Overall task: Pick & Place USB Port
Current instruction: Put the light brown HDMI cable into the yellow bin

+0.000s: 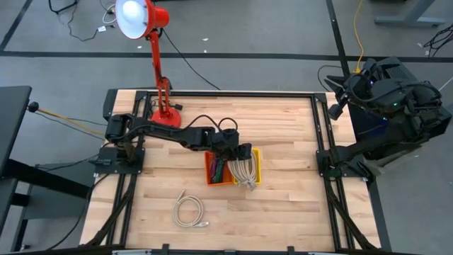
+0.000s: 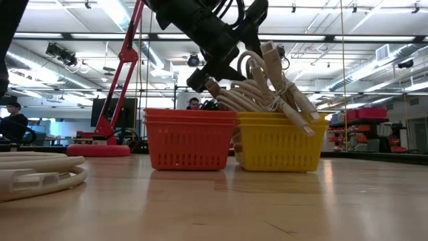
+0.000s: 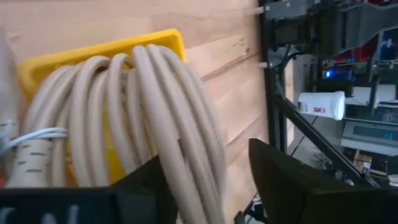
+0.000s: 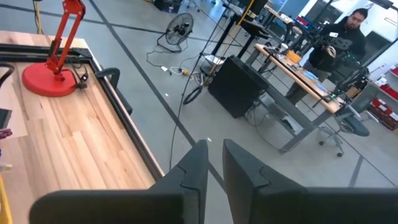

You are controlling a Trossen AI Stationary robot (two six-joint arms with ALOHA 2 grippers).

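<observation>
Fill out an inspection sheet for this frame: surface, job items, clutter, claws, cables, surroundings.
Surface: wooden table, bare in front.
Job's things: beige cable bundle sticking out of the yellow basket; red basket touching it; second coiled cable lying on the table.
Clutter: red desk lamp at the back.
Claws: left claw open around the bundle's loops over the yellow basket; right claw off the table's right edge, nearly shut, empty.
Cables: lamp cord trailing off the back.
Surroundings: people at desks; floor fan.

Left arm reached across the surface, its claw [image 1: 241, 157] partly open. Right arm sat folded off the edge, claw [image 4: 214, 163] nearly closed.
</observation>
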